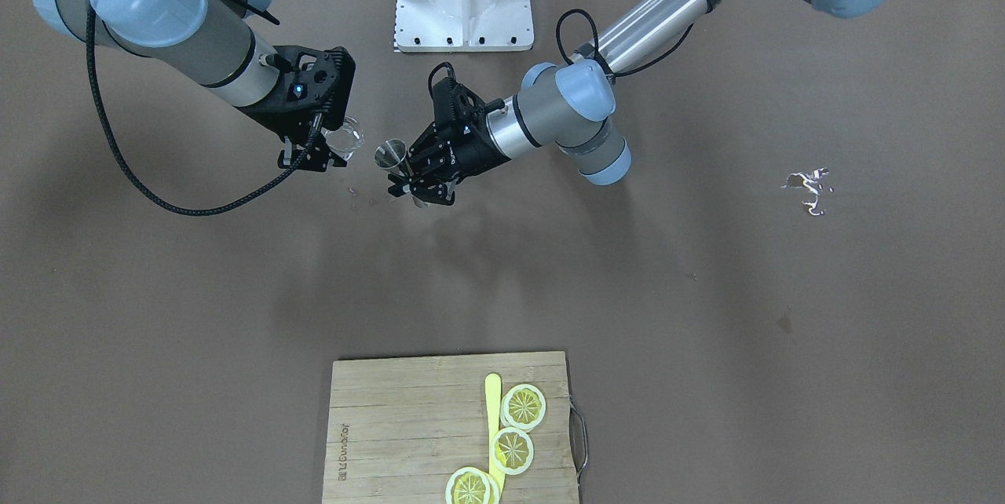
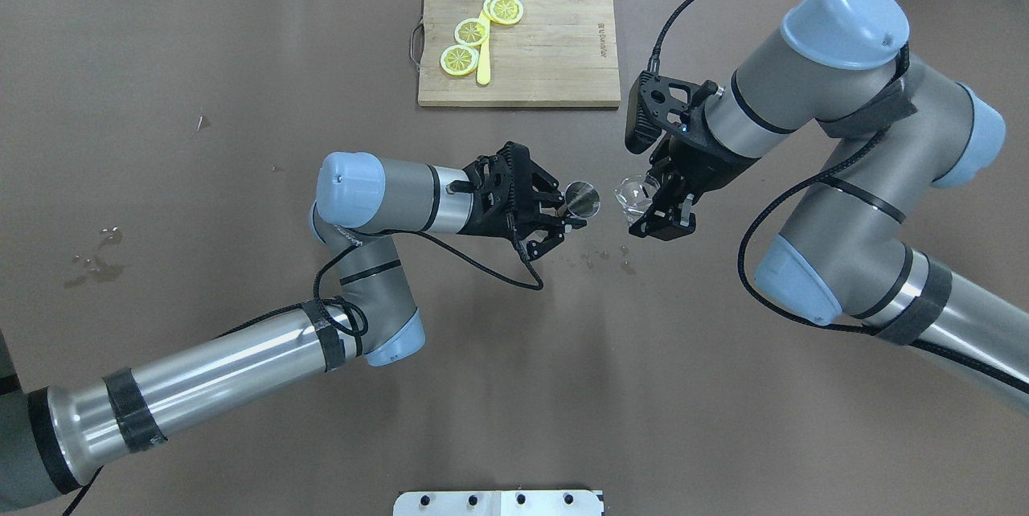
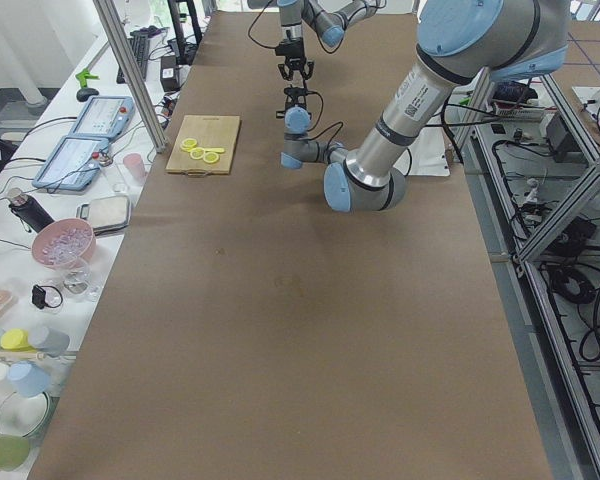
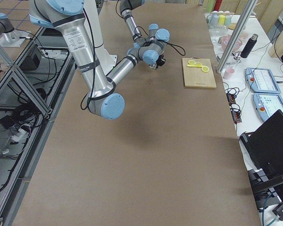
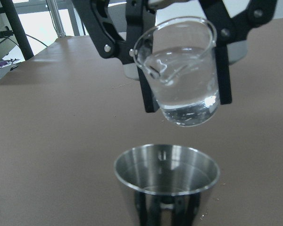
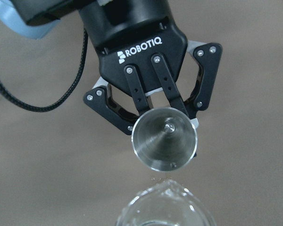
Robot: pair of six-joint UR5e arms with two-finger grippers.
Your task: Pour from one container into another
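Glass beaker (image 5: 179,70) clear, part-full w/ liquid, tilted | R tool (image 2: 645,204) grips it | L tool (image 2: 566,215) grips steel cup (image 5: 166,172)

**Lettering.** The word ROBOTIQ stands in white capitals, with a small white emblem just before it, on the black body of the left gripper (image 6: 165,131). It is read in the right wrist view, where it sits directly above the fingers that clasp the metal cup (image 6: 156,149).

A dark brand mark is printed along 1 short edge of the wooden cutting board (image 1: 408,425), on the side opposite its metal handle (image 1: 579,441). It appears in 2 views, front-facing and overhead, but its letters are too small to read with certainty.
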